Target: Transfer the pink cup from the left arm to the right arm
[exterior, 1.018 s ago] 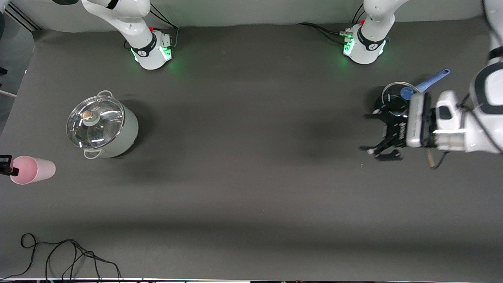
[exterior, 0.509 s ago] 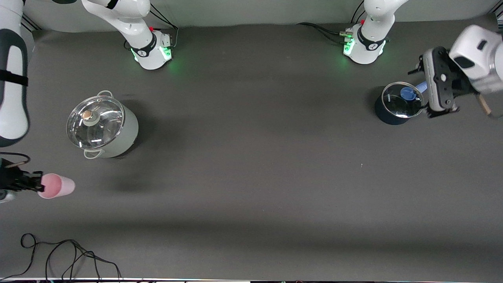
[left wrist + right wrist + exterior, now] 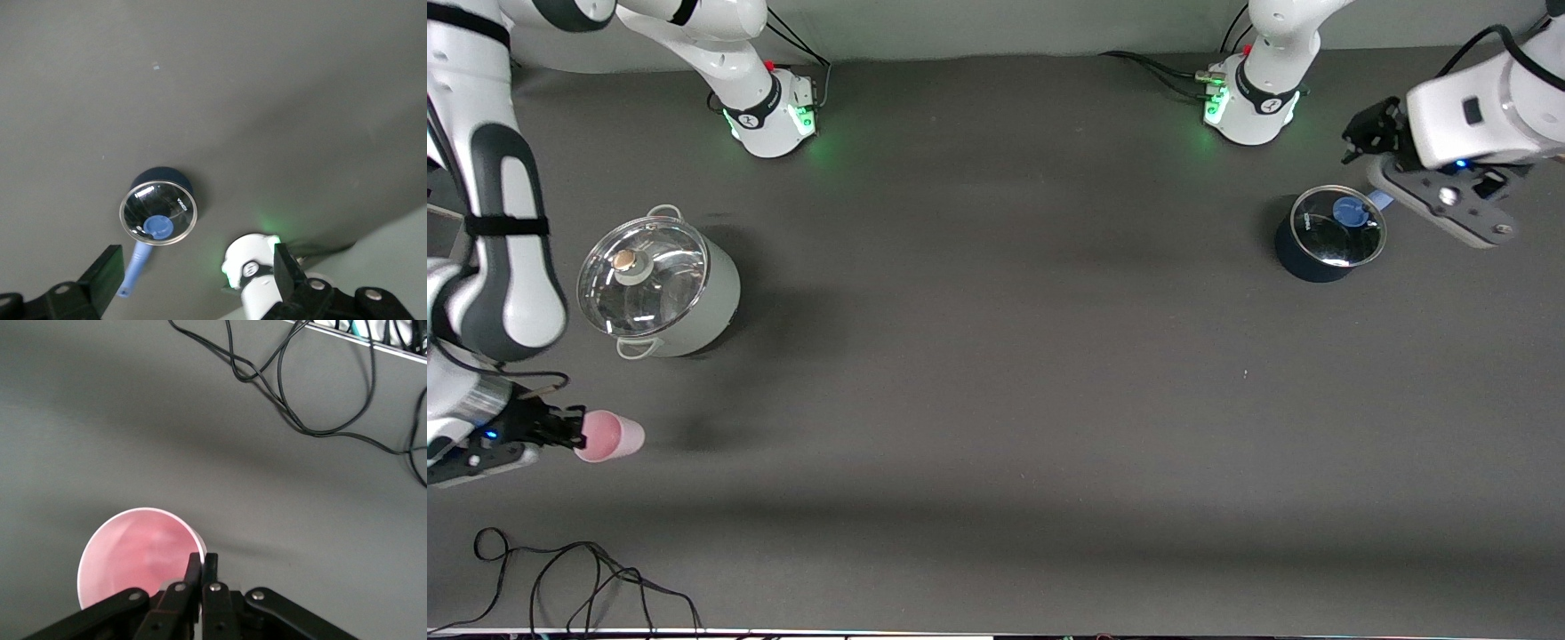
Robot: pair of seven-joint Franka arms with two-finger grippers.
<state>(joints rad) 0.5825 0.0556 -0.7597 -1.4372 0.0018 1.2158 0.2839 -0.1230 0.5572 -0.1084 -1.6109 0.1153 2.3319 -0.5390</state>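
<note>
Two arms, mine. My right gripper (image 3: 560, 428) hangs over the table (image 3: 996, 400) at the right arm's end, fingers pinched thin on the rim of the pink cup (image 3: 609, 436), which is upright. Next comes the large lidded pot (image 3: 658, 289), farther from the camera. Then the small dark pot (image 3: 1327, 236) with its blue handle, at the left arm's end. My left gripper (image 3: 193, 283) hangs above it, spread wide, empty. With so narrow a grip, a sudden swing might twist the cup loose.
</note>
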